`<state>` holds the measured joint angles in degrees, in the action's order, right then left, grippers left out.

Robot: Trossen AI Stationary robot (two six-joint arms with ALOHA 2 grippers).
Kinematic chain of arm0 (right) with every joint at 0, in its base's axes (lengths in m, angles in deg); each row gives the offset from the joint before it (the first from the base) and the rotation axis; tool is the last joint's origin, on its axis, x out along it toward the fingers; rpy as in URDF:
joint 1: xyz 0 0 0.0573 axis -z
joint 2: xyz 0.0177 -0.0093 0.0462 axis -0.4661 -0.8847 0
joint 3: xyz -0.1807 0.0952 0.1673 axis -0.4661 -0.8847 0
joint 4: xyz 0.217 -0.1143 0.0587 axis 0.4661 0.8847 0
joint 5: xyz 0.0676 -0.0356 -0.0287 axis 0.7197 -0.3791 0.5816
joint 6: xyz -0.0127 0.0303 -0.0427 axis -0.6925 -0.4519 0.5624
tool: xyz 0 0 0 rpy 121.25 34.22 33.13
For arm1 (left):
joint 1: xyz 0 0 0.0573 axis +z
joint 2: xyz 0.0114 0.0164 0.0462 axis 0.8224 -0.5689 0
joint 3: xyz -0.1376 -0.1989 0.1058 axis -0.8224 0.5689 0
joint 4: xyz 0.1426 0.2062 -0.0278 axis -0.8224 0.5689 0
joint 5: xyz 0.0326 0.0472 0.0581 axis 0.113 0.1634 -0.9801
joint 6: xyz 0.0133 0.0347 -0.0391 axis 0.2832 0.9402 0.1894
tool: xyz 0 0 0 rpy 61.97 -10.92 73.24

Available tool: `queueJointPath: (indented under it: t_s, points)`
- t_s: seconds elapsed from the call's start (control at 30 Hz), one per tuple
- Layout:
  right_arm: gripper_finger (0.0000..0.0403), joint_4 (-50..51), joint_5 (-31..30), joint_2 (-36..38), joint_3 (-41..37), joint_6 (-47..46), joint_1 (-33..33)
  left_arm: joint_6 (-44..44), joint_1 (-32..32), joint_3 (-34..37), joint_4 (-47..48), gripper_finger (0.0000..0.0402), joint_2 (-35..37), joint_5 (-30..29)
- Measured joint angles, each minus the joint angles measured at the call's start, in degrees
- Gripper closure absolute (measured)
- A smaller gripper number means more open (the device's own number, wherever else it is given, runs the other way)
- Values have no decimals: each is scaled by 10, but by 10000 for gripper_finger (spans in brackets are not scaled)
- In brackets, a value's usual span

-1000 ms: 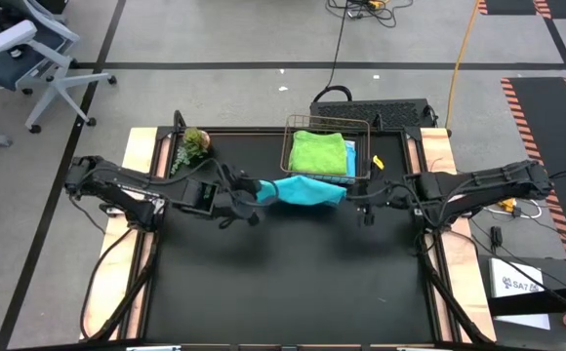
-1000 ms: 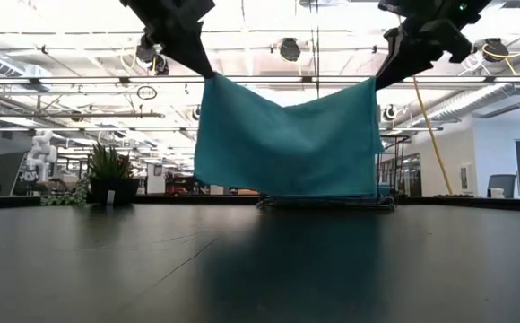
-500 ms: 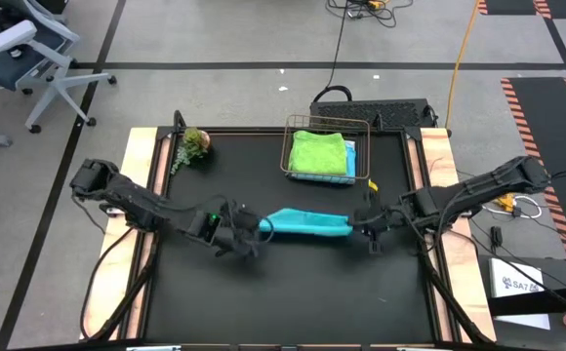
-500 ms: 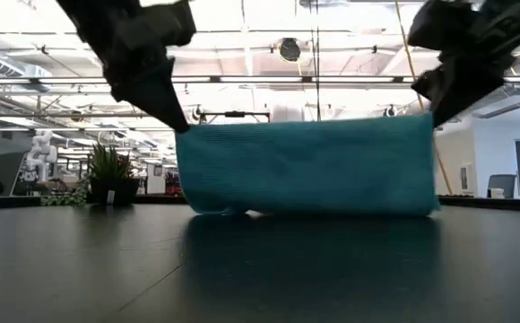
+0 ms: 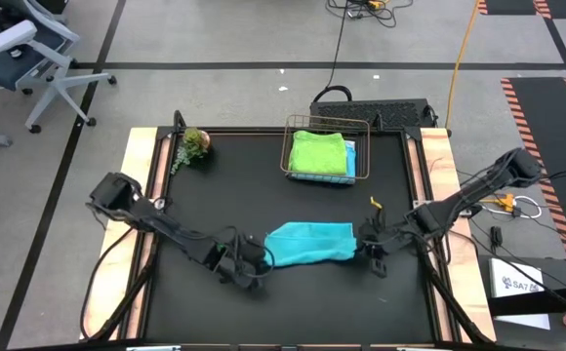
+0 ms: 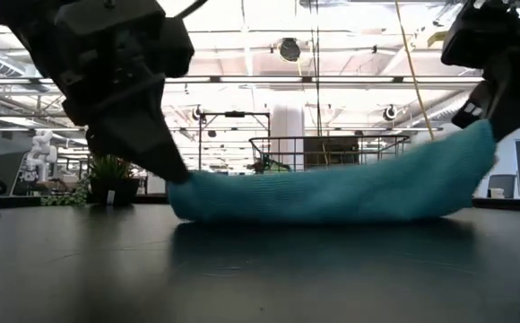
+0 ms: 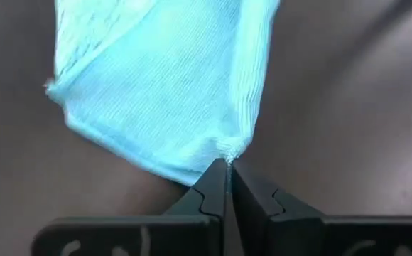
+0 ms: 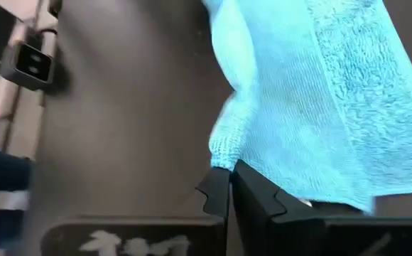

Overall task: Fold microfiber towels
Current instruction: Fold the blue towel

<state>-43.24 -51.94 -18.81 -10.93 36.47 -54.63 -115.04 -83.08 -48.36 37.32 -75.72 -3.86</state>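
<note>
The teal towel [image 5: 309,243] lies on the black table [image 5: 293,302], a little toward 5 o'clock from the table's middle, laid double with one layer over the other. In the low view it rests as a long soft hump, its right end lifted off the surface.

The left tool [image 5: 261,261] sits at the towel's 9 o'clock end, low at the table. In the left wrist view its fingers [image 7: 213,186] are pressed together with a corner of the teal towel pinched at their very tip. The right tool [image 5: 369,248] is at the towel's 3 o'clock end; its fingers [image 8: 219,186] are likewise together, nipping the towel's edge at the tip.

A wire basket [image 5: 328,154] stands toward 12 o'clock on the table and holds the lime green towel [image 5: 318,153], folded, on top of a stack; a sky blue towel [image 5: 350,158] shows at the stack's right edge. A small plant [image 5: 194,143] stands at about 10 o'clock near the table's corner.

Off the table at 4 o'clock lies a white box [image 5: 519,285] with dark print that is too small to read surely. An office chair [image 5: 24,47] stands on the floor far off at 10 o'clock.
</note>
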Motion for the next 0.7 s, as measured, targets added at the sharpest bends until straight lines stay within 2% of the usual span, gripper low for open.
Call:
queueJointPath:
  t_s: [0.13,0.37,0.53,0.6,0.7]
  points:
    - [372,-7,16,0,0,-51,-23,-19,-5,-8,-32,363,-23,40]
    - [332,-14,37,-3,0,-115,-63,-30,-22,-8,-27,356,-13,39]
    - [310,-12,104,-3,0,-126,-77,-43,-35,-8,-21,356,-13,46]
    - [304,-11,118,-3,0,-125,-81,-57,-40,-8,-13,355,-13,39]
    - [303,-8,104,-4,0,-103,-79,-61,-43,-8,-8,355,-13,-14]
